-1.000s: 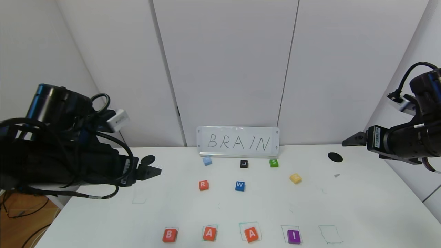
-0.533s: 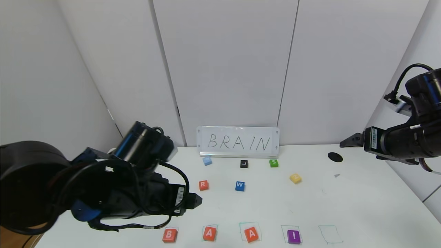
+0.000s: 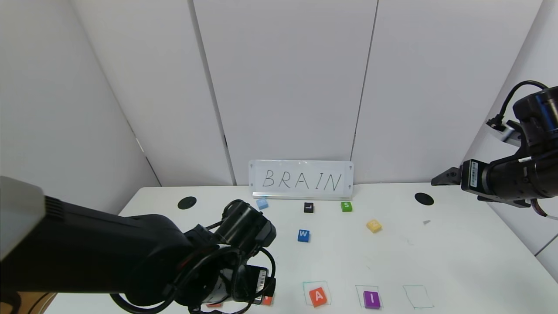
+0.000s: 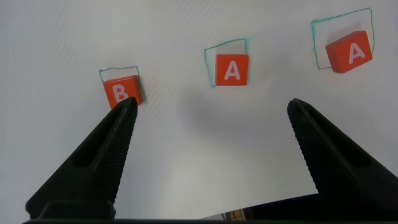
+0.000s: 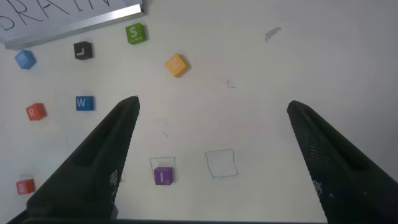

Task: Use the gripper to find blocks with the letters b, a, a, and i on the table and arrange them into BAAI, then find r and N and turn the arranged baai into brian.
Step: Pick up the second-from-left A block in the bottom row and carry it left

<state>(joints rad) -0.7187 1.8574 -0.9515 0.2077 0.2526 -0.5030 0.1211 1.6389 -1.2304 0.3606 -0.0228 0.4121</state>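
My left gripper [image 4: 211, 107] hangs open over the table's [image 3: 457, 261] front row, with nothing between its fingers. The orange-red B block [image 4: 121, 92] lies at one fingertip [image 4: 126, 107]. The first A block [image 4: 231, 69] lies just beyond the gap, and the second A [image 4: 349, 51] further along. In the head view my left arm hides B, most of the first A and the R. The second A [image 3: 318, 297] and the purple I [image 3: 372, 299] show there in green squares. The R block [image 5: 35, 111] and the yellow N block [image 3: 374, 225] lie mid-table. My right gripper [image 3: 444, 176] is open, raised at the right.
A sign reading BRAIN [image 3: 301, 179] stands at the back. Before it lie a light blue block [image 3: 262, 203], a black L [image 3: 308, 207], a green S [image 3: 346, 206] and a blue W [image 3: 304, 235]. An empty green square [image 3: 417, 296] is drawn right of the I.
My left arm has swung from the far left, forward and down over the front row, and it now covers B, the first A and R in the head view. The right arm has barely moved.
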